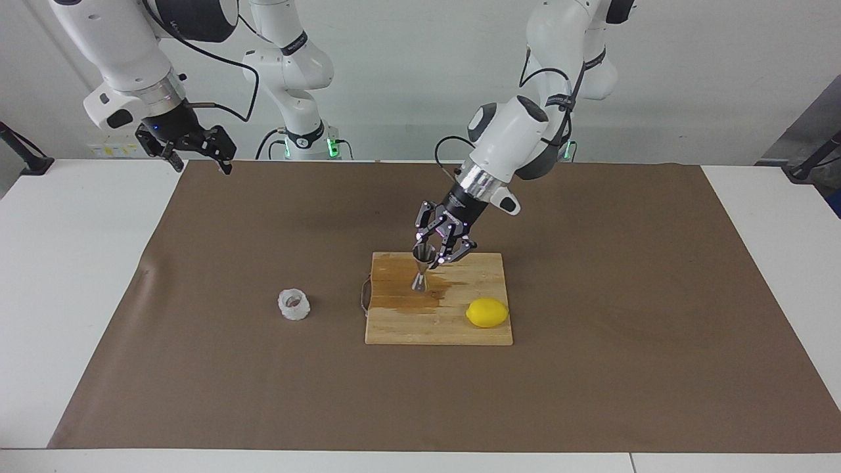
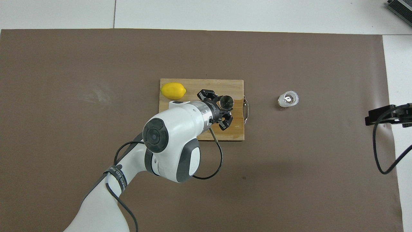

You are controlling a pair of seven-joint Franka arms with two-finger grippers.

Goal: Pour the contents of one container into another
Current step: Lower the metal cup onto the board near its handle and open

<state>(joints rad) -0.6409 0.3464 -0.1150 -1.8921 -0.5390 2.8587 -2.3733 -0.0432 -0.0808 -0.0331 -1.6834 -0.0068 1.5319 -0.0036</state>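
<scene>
Brown paper covers a white worktop [image 1: 66,276] before two white robot arms. Near its middle, the left hand [image 1: 430,257] is clenched on the upper cone of a small shiny steel hourglass-shaped jigger [image 1: 420,269], which stands roughly upright, long axis vertical, over a wet patch on a pale wooden cutting board [image 1: 407,328]. Whether its foot touches the board cannot be told.

A small squat clear knobbly glass cup [image 1: 294,305] sits on the paper well apart from the board, toward the right arm's end of the worktop and slightly farther from the robots than the jigger. Any pour probably depends on closing that sideways gap; the left hand is the closer of the two.

A yellow lemon [image 1: 487,313] rests on the board's corner toward the left arm's end. The right hand [image 1: 197,156] waits released, holding nothing, above the paper's side edge at the right arm's end.
</scene>
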